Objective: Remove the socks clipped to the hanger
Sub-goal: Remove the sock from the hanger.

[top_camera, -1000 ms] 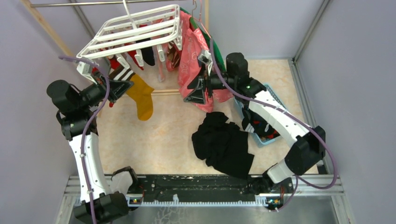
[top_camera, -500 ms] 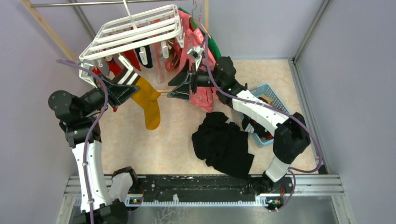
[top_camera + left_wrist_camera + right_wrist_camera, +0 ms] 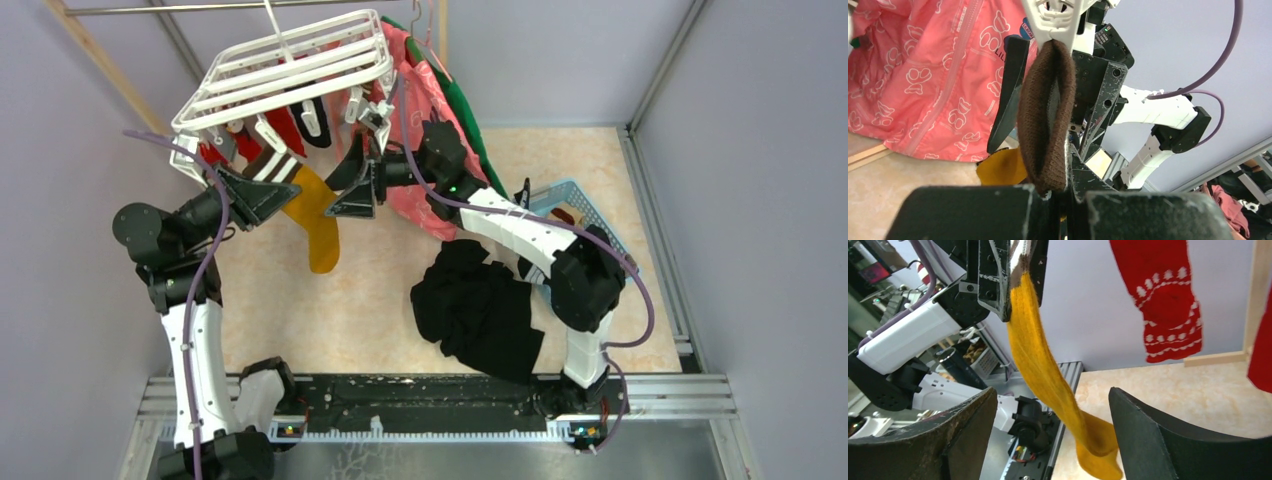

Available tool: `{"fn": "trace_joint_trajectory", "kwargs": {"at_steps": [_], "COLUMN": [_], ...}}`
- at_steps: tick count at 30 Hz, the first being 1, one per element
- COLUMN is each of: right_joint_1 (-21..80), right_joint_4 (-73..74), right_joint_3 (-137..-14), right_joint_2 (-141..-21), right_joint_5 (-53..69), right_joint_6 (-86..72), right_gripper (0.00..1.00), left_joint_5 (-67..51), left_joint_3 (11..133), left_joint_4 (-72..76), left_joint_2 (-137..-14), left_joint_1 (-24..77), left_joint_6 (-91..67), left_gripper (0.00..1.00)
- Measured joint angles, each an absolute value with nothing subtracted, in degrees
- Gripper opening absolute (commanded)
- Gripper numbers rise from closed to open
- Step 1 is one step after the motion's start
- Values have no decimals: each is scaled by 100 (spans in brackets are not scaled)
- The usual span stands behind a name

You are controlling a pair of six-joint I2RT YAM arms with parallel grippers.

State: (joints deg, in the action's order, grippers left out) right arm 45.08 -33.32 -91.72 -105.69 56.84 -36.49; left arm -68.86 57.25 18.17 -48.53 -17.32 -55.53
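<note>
Okay, your left gripper (image 3: 262,188) is clamped tight on the striped cuff of the mustard sock (image 3: 318,225), upper left of centre. The cuff's top is clipped under the white hanger (image 3: 290,75). Your right gripper (image 3: 353,190) sits just right of it, fingers spread wide, gripping nothing. A red sock (image 3: 1163,315) w/ white pattern hangs nearby. The blue basket (image 3: 603,218), mid-right, holds dark and red items, partly hidden by your right arm. The black cloth heap (image 3: 480,310) lies beside it.
</note>
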Motion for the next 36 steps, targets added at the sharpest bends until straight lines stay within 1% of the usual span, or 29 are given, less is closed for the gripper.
{"fn": "trace_joint_trajectory", "kwargs": {"at_steps": [1, 3, 6, 9, 10, 12, 13, 14, 16, 18, 22, 25, 26, 28, 30, 36], "right_joint_1": [4534, 4567, 4574, 4569, 4571, 4569, 4569, 4571, 4571, 4569, 4571, 4571, 4569, 4569, 4569, 4571], "right_joint_4": [-3356, -3457, -3581, -3739, -3774, -3892, -3962, -4012, -4108, -4158, -4237, -4248, -4248, -4250, -4265, -4416], "right_joint_3": [-9216, -9295, -9314, -9314, -9314, -9319, -9336, -9384, -9448, -9483, -9496, -9496, -9496, -9496, -9496, -9494], "right_joint_2": [-10632, -10755, -10866, -10943, -10956, -10969, -10978, -10993, -11013, -11015, -11015, -11015, -11015, -11015, -11015, -11015], "right_joint_5": [5706, 5774, 5852, 5916, 5948, 5999, 6034, 6051, 6088, 6119, 6136, 6139, 6139, 6139, 6139, 6154], "right_joint_6": [-3680, -3776, -3931, -4134, -4204, -4372, -4469, -4530, -4683, -4814, -5011, -5068, -5085, -5120, -5166, -5295], "right_gripper": [73, 62, 39, 21, 15, 4, 1, 0, 0, 0, 0, 0, 0, 0, 0, 0], "left_joint_5": [-6877, -6849, -6818, -6788, -6783, -6770, -6766, -6757, -6735, -6718, -6641, -6495, -6453, -6346, -6230, -5922], "left_joint_3": [5675, 5577, 5450, 5347, 5339, 5341, 5341, 5341, 5343, 5374, 5649, 5771, 5789, 5830, 5837, 5935], "left_joint_4": [1863, 1949, 2078, 2224, 2241, 2314, 2342, 2366, 2394, 2397, 2324, 2292, 2276, 2261, 2274, 2364], "left_joint_2": [-4847, -4836, -4821, -4823, -4827, -4851, -4862, -4875, -4904, -4947, -5122, -5199, -5212, -5247, -5253, -5253], "left_joint_1": [-1732, -1732, -1732, -1732, -1732, -1732, -1732, -1732, -1732, -1732, -1732, -1732, -1734, -1734, -1734, -1752], "left_joint_6": [-5601, -5701, -5819, -5957, -6001, -6051, -6073, -6088, -6104, -6088, -6012, -5948, -5931, -5898, -5881, -5756], "left_gripper": [0, 0, 0, 0, 2, 11, 16, 21, 36, 49, 68, 86, 89, 94, 97, 98]}}
